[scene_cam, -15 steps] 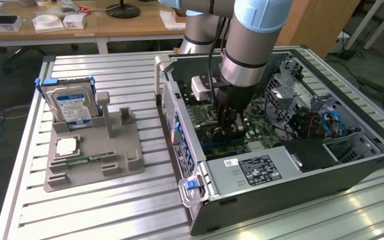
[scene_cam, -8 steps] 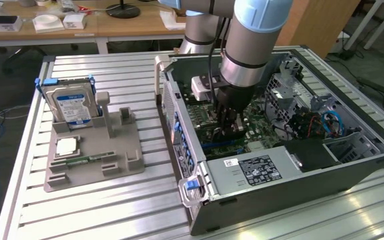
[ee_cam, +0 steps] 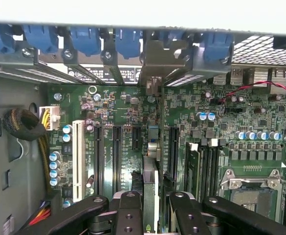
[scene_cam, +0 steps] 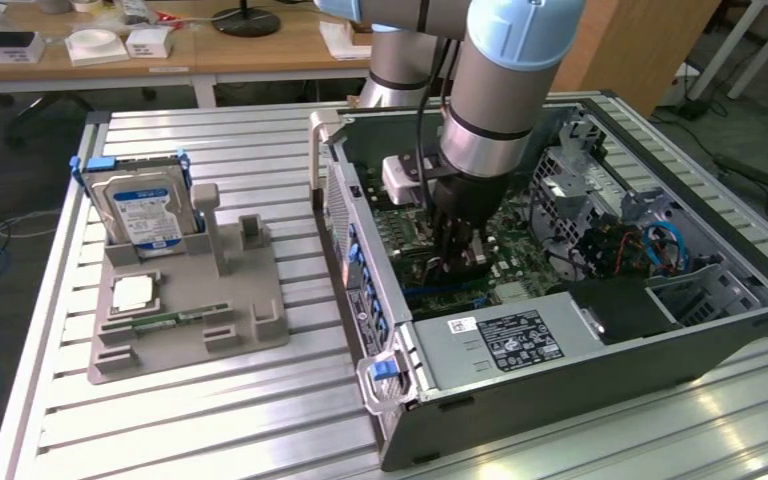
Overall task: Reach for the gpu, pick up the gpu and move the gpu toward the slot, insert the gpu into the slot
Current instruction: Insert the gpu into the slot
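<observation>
The black two-fingered end effector (ee_cam: pixel 150 208) is clamped on the thin dark circuit card with a metal end bracket, the gpu (ee_cam: pixel 151 166), held edge-on between its fingers (ee_cam: pixel 128 210). The card stands upright just above the green motherboard (ee_cam: pixel 260 117), over a long narrow black slot (ee_cam: pixel 154 139) (whether it touches cannot be told). Beyond it sits a row of blue latches (ee_cam: pixel 86 39). In the exterior view the arm (scene_cam: pixel 504 90) reaches into the open grey computer case (scene_cam: pixel 584 350) on the slatted metal surface (scene_cam: pixel 224 420).
</observation>
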You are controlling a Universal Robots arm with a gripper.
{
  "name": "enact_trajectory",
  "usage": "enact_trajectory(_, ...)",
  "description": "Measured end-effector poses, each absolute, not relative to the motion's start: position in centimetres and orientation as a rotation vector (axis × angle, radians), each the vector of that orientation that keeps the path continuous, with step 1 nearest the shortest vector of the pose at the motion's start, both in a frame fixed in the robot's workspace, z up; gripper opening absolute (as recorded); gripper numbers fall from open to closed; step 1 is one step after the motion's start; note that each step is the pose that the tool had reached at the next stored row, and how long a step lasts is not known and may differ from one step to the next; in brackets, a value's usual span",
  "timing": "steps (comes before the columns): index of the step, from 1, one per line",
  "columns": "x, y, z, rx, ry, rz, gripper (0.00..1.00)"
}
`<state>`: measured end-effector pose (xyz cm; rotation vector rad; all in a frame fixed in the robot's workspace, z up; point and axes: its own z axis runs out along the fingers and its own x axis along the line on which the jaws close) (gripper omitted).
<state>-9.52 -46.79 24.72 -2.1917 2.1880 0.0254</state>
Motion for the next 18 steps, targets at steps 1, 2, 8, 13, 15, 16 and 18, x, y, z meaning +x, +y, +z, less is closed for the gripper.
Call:
enact_trajectory(1,-9.52,-46.79,24.69,-2.192,2.188,0.025,0.26)
enact_trajectory(2,-9.52,-46.79,24.68,-2.192,2.188,0.025,0.26)
enact_trajectory(8,-9.53,-46.7,24.65,-2.191,2.188,0.025,0.26)
enact_trajectory(13,-9.52,-46.61,24.64,-2.192,2.188,0.025,0.26)
enact_trajectory(15,-9.52,-46.6,24.63,-2.192,2.188,0.025,0.26)
enact_trajectory(16,-9.52,-46.6,24.63,-2.192,2.188,0.025,0.26)
enact_trajectory(18,-9.52,-46.6,24.58,-2.192,2.188,0.025,0.26)
